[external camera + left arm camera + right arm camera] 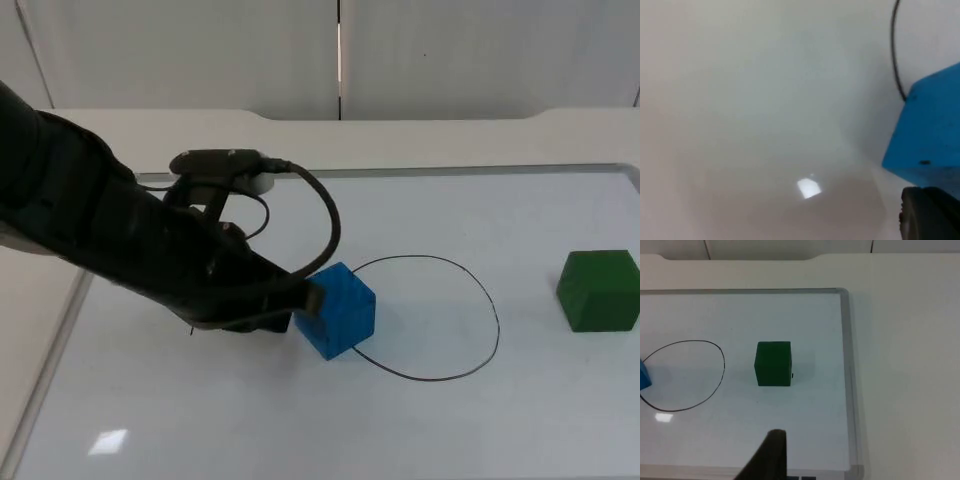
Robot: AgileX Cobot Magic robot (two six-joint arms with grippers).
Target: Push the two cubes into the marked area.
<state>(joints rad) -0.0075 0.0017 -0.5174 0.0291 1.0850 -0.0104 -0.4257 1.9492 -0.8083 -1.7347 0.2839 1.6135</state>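
A blue cube (338, 310) stands on the left edge of the black drawn oval (497, 328), overlapping its line. My left gripper (308, 298) presses against the cube's left face. In the left wrist view the blue cube (930, 135) is right in front of the gripper (927, 215), with the oval's line (895, 60) curving beyond it. A green cube (598, 290) sits to the right, outside the oval. My right gripper (771, 452) waits well back from the green cube (772, 363), with the oval (723, 365) and a sliver of the blue cube (644, 376) past it.
The cubes rest on a whiteboard with a grey frame (845, 365) lying on the table. The green cube is near the board's right side. Open board surface lies between the oval and the green cube.
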